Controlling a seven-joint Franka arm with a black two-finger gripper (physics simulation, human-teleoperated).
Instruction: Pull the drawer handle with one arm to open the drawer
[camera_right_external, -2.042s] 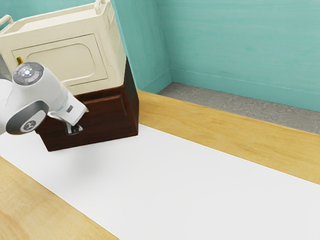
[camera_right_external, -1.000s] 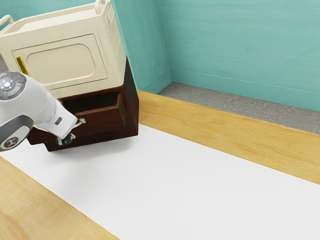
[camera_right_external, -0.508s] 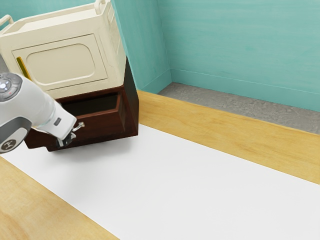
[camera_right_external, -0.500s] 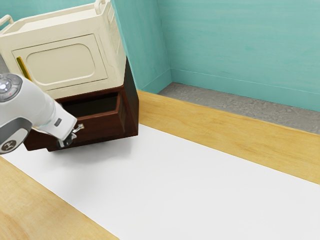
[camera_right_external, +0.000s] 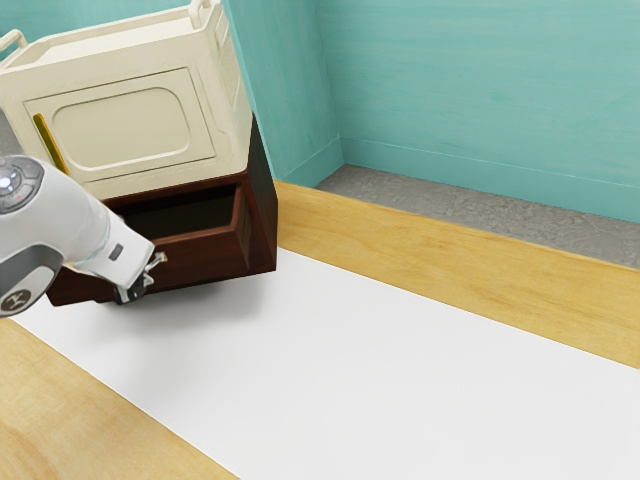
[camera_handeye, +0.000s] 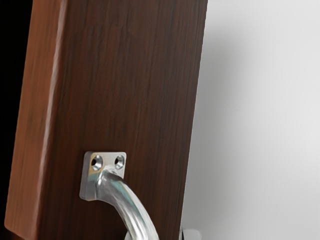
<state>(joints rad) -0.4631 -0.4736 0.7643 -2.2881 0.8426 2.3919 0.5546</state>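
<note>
Drawer (camera_right_external: 205, 252) is out of the cabinet and creeping further

So the drawer was flush with the cabinet (camera_right_external: 265, 215) two seconds ago, and now it's sticking out over the white sheet (camera_right_external: 350, 360) on the table (camera_right_external: 430, 240), with its dark inside on show. Most of that travel came early; over the last half second it's only slid out a tiny bit more. The cream crate (camera_right_external: 125, 130) on top hasn't budged, nor has the cabinet, so the pull is going where it should.

The pincer (camera_right_external: 138, 286) is right down at the silver handle (camera_handeye: 128, 202), but honestly I can't tell whether it's spread, pressed together or pinching the bar. I'd call the job basically done, maybe a touch more pull if they want it wider. After that, ease off the handle and back the arm (camera_right_external: 65, 225) straight away, since snagging the bar could drag the drawer askew.
</note>
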